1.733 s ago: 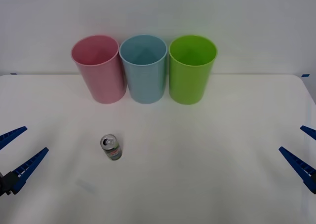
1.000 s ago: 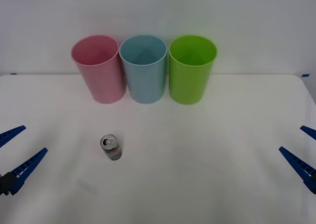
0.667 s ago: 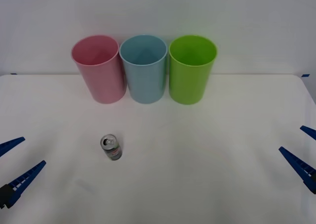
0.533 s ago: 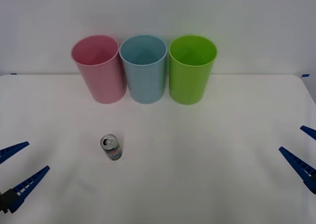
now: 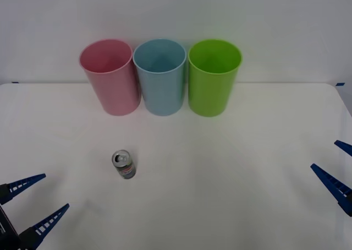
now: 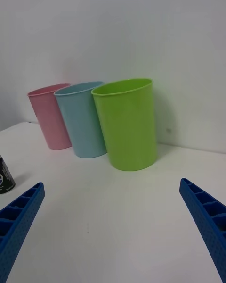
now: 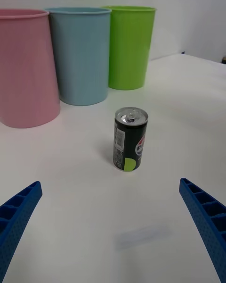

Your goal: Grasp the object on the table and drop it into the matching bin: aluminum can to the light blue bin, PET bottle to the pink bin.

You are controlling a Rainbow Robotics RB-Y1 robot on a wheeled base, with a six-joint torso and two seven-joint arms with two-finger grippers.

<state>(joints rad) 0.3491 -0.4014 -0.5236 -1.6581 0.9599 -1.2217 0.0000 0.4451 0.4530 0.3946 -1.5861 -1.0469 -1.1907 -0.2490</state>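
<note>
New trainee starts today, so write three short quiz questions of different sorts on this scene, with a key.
1. True or false: the aluminum can stands upright on the table.
2. Which bin stands in the middle of the row? A) pink bin B) light blue bin C) lime green bin
3. Fill in: the can lies nearer the ____ tool.

Key:
1. True; it stands with its pull tab up.
2. B.
3. Left; the left tool is open near the can, the right tool open at the far side.
</note>
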